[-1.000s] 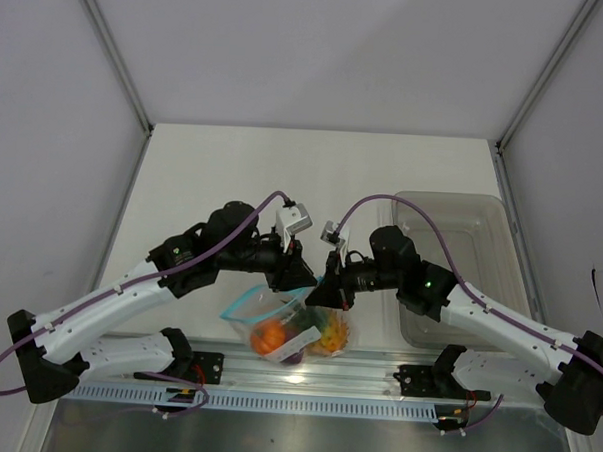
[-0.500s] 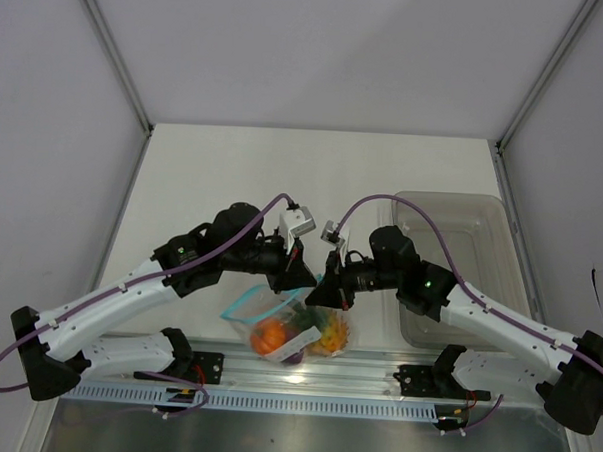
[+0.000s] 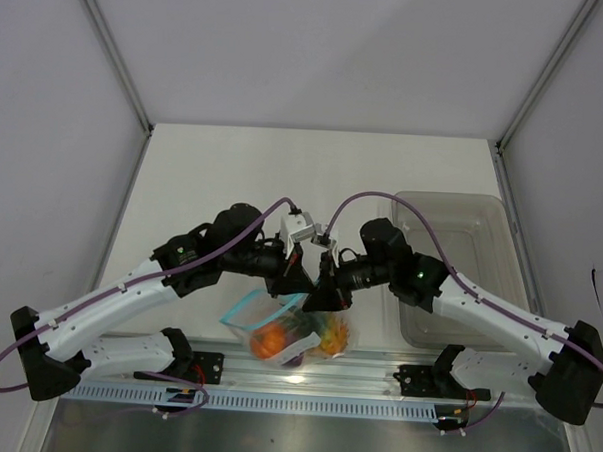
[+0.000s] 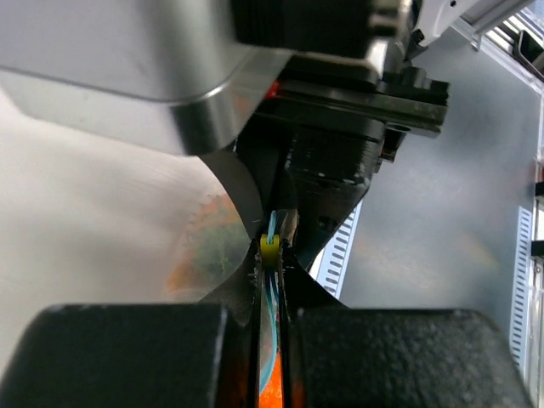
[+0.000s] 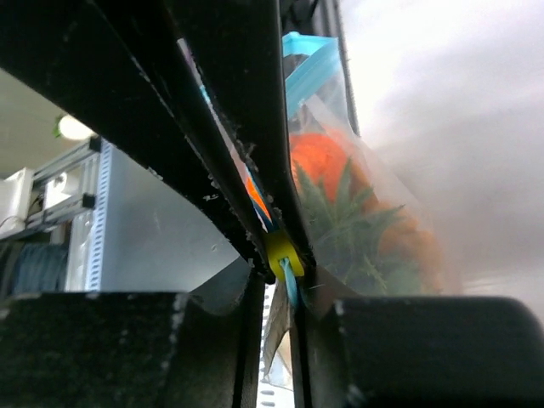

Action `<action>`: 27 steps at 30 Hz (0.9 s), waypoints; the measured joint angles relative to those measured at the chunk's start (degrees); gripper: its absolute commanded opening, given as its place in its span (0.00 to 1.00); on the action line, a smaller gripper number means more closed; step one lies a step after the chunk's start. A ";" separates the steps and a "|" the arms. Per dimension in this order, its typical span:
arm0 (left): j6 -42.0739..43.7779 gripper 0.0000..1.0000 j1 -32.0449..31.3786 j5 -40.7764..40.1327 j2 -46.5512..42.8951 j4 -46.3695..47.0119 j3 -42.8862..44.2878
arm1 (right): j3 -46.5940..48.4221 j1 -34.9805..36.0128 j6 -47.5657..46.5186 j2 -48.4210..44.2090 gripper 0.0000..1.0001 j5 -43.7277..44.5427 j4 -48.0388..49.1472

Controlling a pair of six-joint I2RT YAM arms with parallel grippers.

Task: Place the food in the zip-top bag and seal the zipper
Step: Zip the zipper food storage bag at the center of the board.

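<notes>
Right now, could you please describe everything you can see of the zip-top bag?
The zip-top bag is clear, crinkly plastic with a teal-blue zipper strip along its mouth and a small yellow slider. It is at the near edge of the table, holding the food: orange pieces and green spiky leaves. The left gripper is shut on the zipper edge; the right gripper flanks it, grip unclear.
</notes>
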 measured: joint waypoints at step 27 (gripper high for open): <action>1.73 0.17 0.81 3.61 -0.02 -1.09 0.11 | -6.40 -1.73 4.22 -5.35 0.00 -0.46 8.50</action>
